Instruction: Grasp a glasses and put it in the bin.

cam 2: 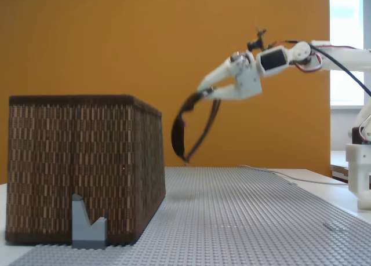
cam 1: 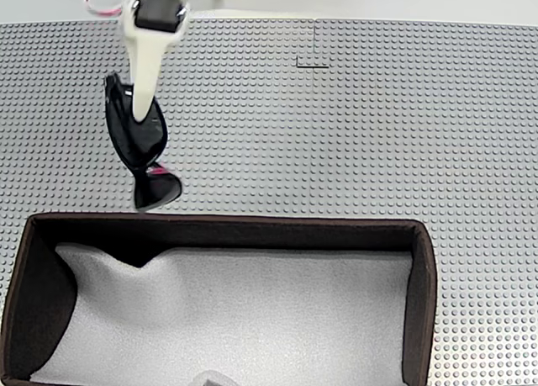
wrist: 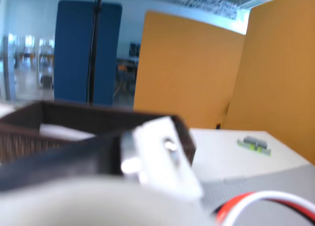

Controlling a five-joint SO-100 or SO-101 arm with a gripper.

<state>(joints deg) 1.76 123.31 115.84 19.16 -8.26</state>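
Observation:
The glasses (cam 1: 143,146) hang in the air with dark lenses and a thin black frame, held up by my white gripper (cam 1: 145,113), which is shut on them near one end. From the side, the glasses (cam 2: 184,127) dangle below the gripper (cam 2: 204,93), well above the grey studded mat and a little to the right of the bin (cam 2: 81,167). From above, the bin (cam 1: 424,302) shows dark brown walls and a rumpled white lining, and the lower lens sits just above its far wall. In the wrist view a blurred dark motor of my gripper (wrist: 59,159) crosses in front of the bin (wrist: 98,118).
A grey studded baseplate (cam 1: 353,125) covers the table. A small grey bracket (cam 2: 88,225) stands against the bin's near side. An orange partition (cam 2: 116,40) closes off the background. A small grey-green piece (wrist: 254,144) lies on the white table beyond the mat.

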